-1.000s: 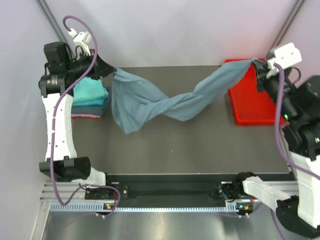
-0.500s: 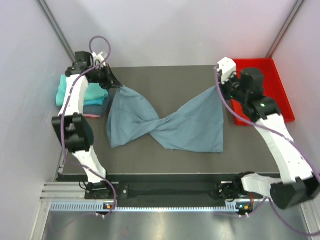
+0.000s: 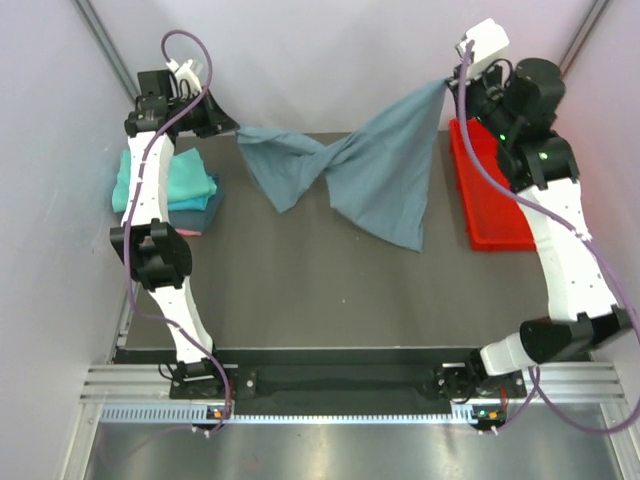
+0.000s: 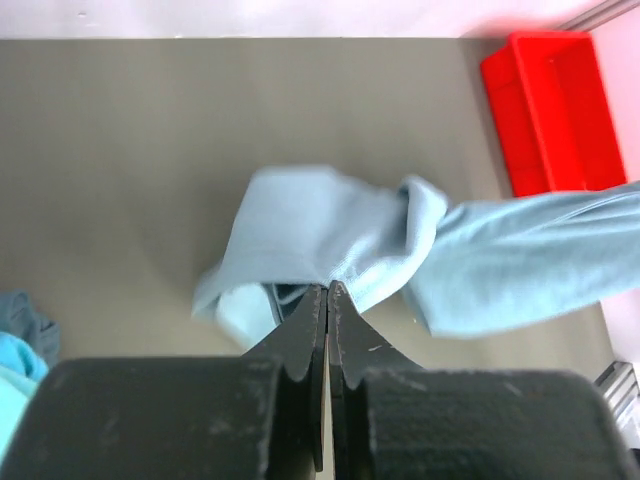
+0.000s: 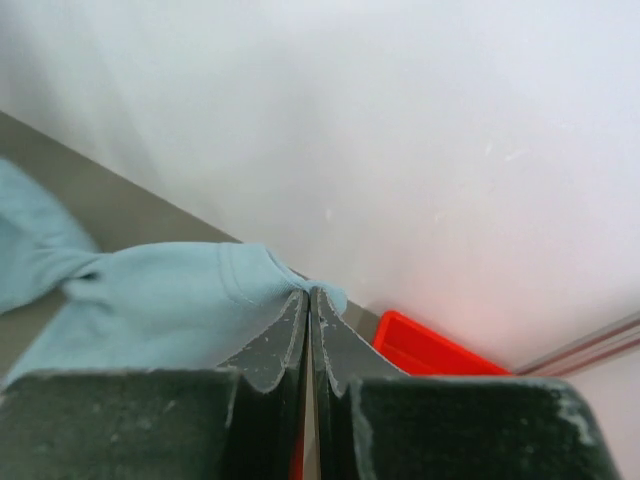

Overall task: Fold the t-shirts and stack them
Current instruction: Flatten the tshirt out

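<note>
A dusty grey-blue t-shirt (image 3: 380, 170) hangs twisted in the air above the back of the table, stretched between both arms. My left gripper (image 3: 236, 127) is shut on its left corner; the cloth (image 4: 340, 240) bunches right at the closed fingertips. My right gripper (image 3: 447, 84) is shut on the other corner, held higher, and the hem (image 5: 190, 300) sits pinched between its jaws. Folded t-shirts, teal (image 3: 170, 180) on top with blue and pink edges under it, lie stacked at the table's left edge below the left arm.
A red tray (image 3: 490, 205) lies at the table's right side under the right arm, also seen as a red tray (image 4: 545, 105) from the left wrist. White walls close in behind and beside the dark table (image 3: 320, 290).
Both arms have carried the grey-blue t-shirt toward the back wall. It was held up across the middle; now it hangs farther back, still twisted in the middle.
</note>
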`<state>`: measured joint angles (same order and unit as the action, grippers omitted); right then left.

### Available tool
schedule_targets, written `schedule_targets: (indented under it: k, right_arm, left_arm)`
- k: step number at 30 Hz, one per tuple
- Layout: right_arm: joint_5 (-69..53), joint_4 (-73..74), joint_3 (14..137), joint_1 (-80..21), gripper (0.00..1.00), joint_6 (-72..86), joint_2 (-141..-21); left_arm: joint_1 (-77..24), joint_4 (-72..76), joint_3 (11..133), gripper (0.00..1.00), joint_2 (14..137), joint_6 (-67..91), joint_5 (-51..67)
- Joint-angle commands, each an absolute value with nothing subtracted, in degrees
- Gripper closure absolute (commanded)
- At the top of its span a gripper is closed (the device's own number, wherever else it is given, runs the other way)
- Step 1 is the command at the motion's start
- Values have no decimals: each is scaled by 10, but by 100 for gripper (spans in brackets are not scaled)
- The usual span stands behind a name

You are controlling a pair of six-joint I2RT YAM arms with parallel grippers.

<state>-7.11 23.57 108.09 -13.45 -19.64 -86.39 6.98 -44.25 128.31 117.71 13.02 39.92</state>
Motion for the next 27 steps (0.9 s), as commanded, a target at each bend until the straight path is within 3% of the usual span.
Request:
schedule_targets:
  k: [1,6,11,18,19,20,22,27]
  right_arm:
    - [-119,295,1055,-144,100,-205,-792]
    - [-191,424,946,-167,100,-208,-743]
    - [-322,598,941,-215,100,-188,-761]
    - [-420,621,916,-250,98,-178,-789]
    - [-421,627,918,-250,62,-194,-797]
    - [-418,633,920,-250,47,-206,-817]
    - [-393,635,931,-238,29,-234,-838]
    - [-313,501,927,-151,28,-175,-919]
  left_arm:
    - [69,-409,1256,100,1150,147,421]
    - [69,-415,1236,100,1153,152,436]
    - [69,-411,1232,100,1146,165,440]
    - [69,-410,1232,100,1158,165,424]
    - [68,-412,1231,100,1164,165,420]
    - [68,-413,1230,100,1167,166,418]
    - [64,-414,1229,100,1172,163,417]
    - [59,-411,1230,100,1178,161,414]
